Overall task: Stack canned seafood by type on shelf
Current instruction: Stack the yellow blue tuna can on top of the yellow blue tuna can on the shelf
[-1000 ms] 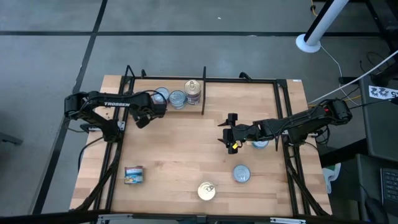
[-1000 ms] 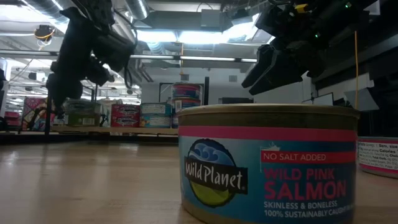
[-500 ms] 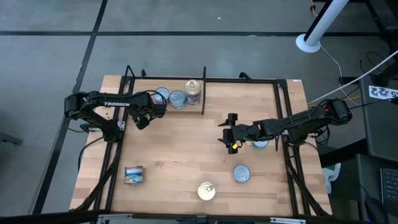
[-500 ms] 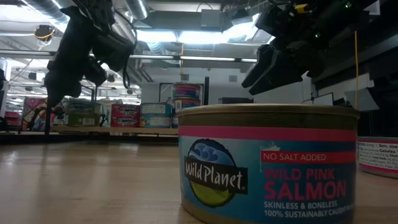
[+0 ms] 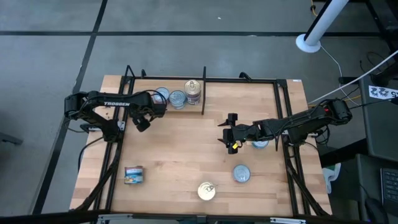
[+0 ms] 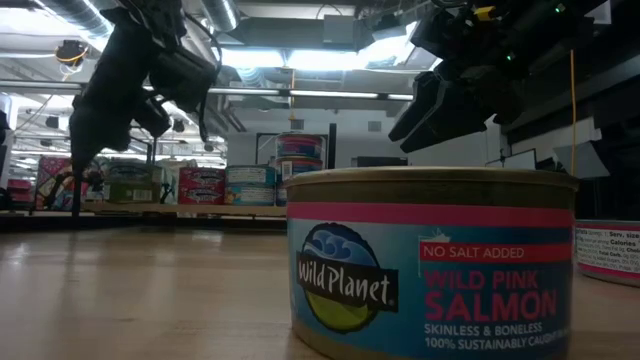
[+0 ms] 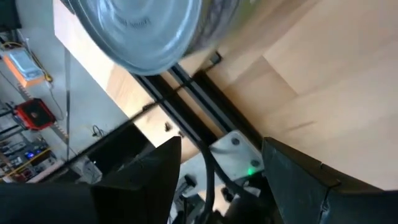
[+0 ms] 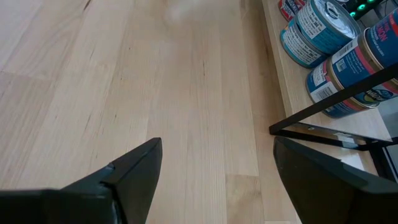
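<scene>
Left claw [image 5: 142, 122] open and empty, just left of the tins [image 5: 177, 98] grouped at the wooden table's [image 5: 180, 155] far edge by the divider bar [image 5: 203, 93], right claw [image 5: 230, 132] wide open, empty, mid-table, salmon tin [image 6: 430, 262] near front, further tins scattered near side.

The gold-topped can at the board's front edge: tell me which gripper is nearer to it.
Right. The right gripper hovers mid-board, a short way behind the gold-topped can. The left gripper is farther, by the cans at the back-left of the board.
</scene>
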`<state>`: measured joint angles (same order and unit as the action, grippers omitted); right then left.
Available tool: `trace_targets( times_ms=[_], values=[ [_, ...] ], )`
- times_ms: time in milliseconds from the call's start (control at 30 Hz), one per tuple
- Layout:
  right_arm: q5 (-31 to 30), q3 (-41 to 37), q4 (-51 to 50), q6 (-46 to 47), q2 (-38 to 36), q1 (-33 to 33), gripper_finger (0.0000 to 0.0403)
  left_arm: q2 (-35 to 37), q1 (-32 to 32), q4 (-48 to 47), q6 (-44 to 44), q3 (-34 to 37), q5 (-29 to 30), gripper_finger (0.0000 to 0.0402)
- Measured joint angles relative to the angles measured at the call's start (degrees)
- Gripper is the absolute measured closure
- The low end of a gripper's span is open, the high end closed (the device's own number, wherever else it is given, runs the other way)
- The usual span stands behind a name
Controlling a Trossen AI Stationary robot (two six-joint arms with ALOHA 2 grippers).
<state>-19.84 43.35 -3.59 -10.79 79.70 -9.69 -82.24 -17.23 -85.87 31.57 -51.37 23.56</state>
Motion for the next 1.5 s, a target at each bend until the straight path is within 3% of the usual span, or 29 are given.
trace_targets(
  times_ms=[367, 600, 800, 1100, 1300, 1500],
  values=[
    [0.00, 0.00, -0.01, 0.00, 0.00, -0.02, 0.0095, 0.00, 0.00, -2.64, 1.73, -0.02, -8.96, 0.0181],
    [0.00, 0.00, -0.09, 0.00, -0.02, 0.00, 0.0095, 1.26, 2.05, -1.40, 3.41, -0.04, -9.46, 0.0181],
    [0.01, 0.00, -1.07, 0.00, -0.02, -0.02, 0.0095, 3.91, 6.75, -1.71, 9.30, -1.30, -9.85, 0.0181],
    [0.00, 0.00, -1.03, 0.00, -0.02, -0.01, 0.0095, 5.40, 16.01, 1.97, 18.50, -11.00, -10.28, 0.0181],
    [0.00, 0.00, -1.03, 0.00, -0.02, 0.00, 0.0095, 5.38, 22.37, 7.50, 18.19, -13.70, -15.25, 0.0181],
    [0.00, 0.00, -1.01, 0.00, -0.02, -0.02, 0.0095, 5.35, 29.14, 10.20, 23.40, -13.73, -21.83, 0.0181]
  ],
)
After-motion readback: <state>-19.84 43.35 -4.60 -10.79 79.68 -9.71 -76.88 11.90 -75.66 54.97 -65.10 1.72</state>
